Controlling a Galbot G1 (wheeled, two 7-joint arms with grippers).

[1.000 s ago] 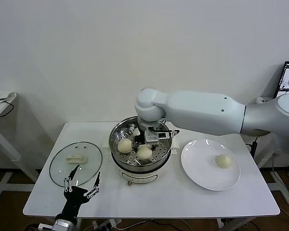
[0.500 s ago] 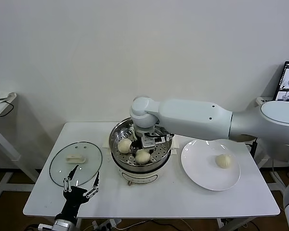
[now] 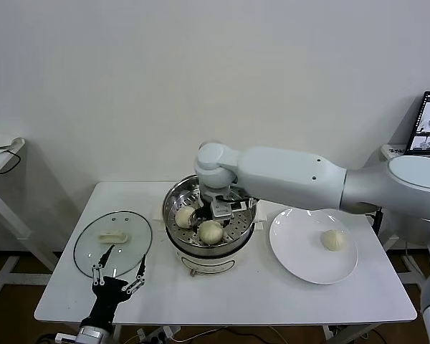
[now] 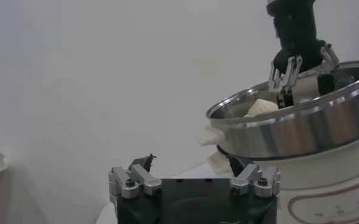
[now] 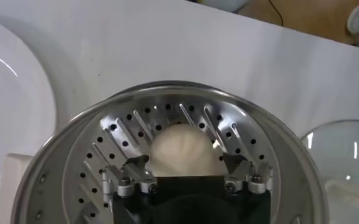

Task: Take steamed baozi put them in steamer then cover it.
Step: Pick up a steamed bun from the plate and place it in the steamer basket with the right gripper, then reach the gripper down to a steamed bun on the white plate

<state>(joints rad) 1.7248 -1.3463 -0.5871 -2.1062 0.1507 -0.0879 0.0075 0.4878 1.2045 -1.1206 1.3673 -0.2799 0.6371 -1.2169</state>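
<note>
1. Right gripper (image 3: 216, 208) was down inside the steamer (image 3: 209, 231), centre of the head frame — arm reached in from the right edge.
2. In the right wrist view its fingers (image 5: 125, 172) were spread either side of a baozi (image 5: 183, 146) on the perforated tray; I saw no contact with the bun.
3. Head view showed two baozi in the pot: one at its left (image 3: 185, 216), one nearer the front (image 3: 211, 231). I couldn't tell from that view whether a third sat under the gripper.
4. One more baozi (image 3: 333, 240) lay on the white plate (image 3: 294, 251), right of the steamer.
5. Cover (image 3: 112, 243) lay flat on the table (image 3: 258, 294), left of the steamer, handle up — apart from the pot.
6. Left gripper (image 3: 118, 271) was parked at lower left of the head frame, just in front of the cover, fingers splayed, nothing in them.
</note>
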